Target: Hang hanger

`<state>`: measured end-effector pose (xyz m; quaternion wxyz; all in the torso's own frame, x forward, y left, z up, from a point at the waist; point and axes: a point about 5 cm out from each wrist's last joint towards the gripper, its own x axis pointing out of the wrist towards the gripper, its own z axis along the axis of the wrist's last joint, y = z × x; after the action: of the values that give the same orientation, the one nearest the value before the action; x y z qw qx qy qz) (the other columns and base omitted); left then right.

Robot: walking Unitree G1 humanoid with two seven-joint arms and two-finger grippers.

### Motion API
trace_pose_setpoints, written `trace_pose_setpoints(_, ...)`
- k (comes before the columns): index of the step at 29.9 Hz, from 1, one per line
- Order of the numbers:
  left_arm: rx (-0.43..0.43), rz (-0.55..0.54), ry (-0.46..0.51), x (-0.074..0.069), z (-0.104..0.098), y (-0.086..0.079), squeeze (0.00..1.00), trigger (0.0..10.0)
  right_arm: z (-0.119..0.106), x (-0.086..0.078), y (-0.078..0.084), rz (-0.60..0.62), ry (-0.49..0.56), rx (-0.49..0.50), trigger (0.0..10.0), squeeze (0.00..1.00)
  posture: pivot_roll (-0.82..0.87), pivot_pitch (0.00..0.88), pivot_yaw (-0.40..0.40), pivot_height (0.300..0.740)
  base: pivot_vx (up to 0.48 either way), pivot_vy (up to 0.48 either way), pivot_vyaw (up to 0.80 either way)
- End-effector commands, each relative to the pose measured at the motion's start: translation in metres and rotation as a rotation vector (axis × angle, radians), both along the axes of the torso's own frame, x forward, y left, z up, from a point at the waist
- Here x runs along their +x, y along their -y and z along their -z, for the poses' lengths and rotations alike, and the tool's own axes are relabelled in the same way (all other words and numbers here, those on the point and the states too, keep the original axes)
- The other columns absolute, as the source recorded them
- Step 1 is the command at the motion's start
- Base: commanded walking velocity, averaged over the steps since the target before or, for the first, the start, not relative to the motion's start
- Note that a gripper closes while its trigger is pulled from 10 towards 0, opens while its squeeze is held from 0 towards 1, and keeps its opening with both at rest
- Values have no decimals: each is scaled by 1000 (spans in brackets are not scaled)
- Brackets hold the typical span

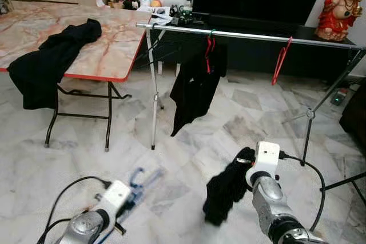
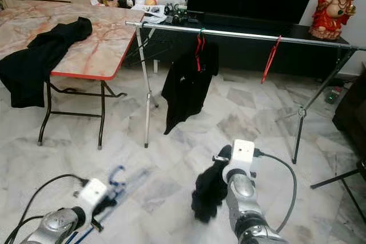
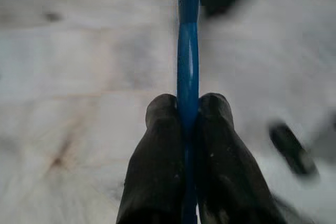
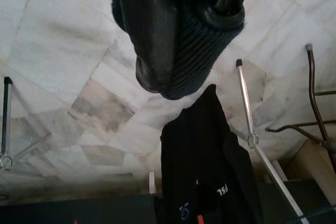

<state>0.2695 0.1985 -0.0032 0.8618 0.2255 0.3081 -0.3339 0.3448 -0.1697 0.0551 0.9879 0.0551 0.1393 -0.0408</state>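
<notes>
Blue hanger clamped in left jaws; right jaws grip dark garment.

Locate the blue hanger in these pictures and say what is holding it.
The blue hanger is low on the robot's left, above the marble floor, clamped by the left gripper, left of the black garment.

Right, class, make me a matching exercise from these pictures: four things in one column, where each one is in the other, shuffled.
Things:
1. blue hanger
2. empty red hanger
3. black shirt on red hanger
4. black garment on table

Places:
A. draped over the table edge
B. clamped in the left claw
C. hanging mid-rail
D. on the rail nearer the red statue

Pairs: 1-B, 2-D, 3-C, 4-A
</notes>
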Motion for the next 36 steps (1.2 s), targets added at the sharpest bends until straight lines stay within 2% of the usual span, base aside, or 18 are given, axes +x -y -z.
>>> trace_pose_setpoints(1,38,70,-52,-3,-1,-2,0,10000,-14,8,1,-5,54,-9,10000,0,148,0,-107,740,0,0,0)
trace_pose_setpoints(3,41,136,-95,1,-10,1,0,10000,-16,11,-2,-10,53,12,10000,0,141,0,-109,740,0,0,0)
trace_pose_setpoints(6,-9,189,-96,6,-24,11,0,10000,-16,12,-14,-79,29,-24,10000,0,143,0,-115,740,0,0,0)
trace_pose_setpoints(10,-55,230,-91,8,-36,21,0,10000,-18,14,-20,-110,24,-17,10000,0,148,0,-118,740,0,0,0)
trace_pose_setpoints(12,-94,265,-98,10,-54,30,0,10000,-19,15,-23,-120,20,-10,10000,0,153,0,-121,740,0,0,0)
trace_pose_setpoints(17,-103,293,-110,9,-64,35,0,10000,-16,14,-22,-104,5,-3,10000,0,155,0,-121,740,0,0,0)
trace_pose_setpoints(21,-101,376,-171,-1,-69,43,0,10000,-15,14,-18,-84,-13,-11,10000,0,156,0,-120,740,0,0,0)
trace_pose_setpoints(26,-31,423,-213,-10,-69,43,0,10000,-18,16,-15,-47,-11,-19,10000,0,158,0,-115,740,0,0,0)
trace_pose_setpoints(30,-18,463,-227,-15,-70,46,0,10000,-21,18,-16,-42,-8,-25,10000,0,159,0,-115,740,0,0,0)
trace_pose_setpoints(33,-49,483,-219,-16,-77,53,0,10000,-24,20,-20,-52,-4,-21,10000,0,162,0,-116,740,0,0,0)
trace_pose_setpoints(36,-65,452,-172,-6,-82,58,0,10000,-25,21,-28,-90,-12,-9,10000,0,161,0,-116,740,0,0,0)
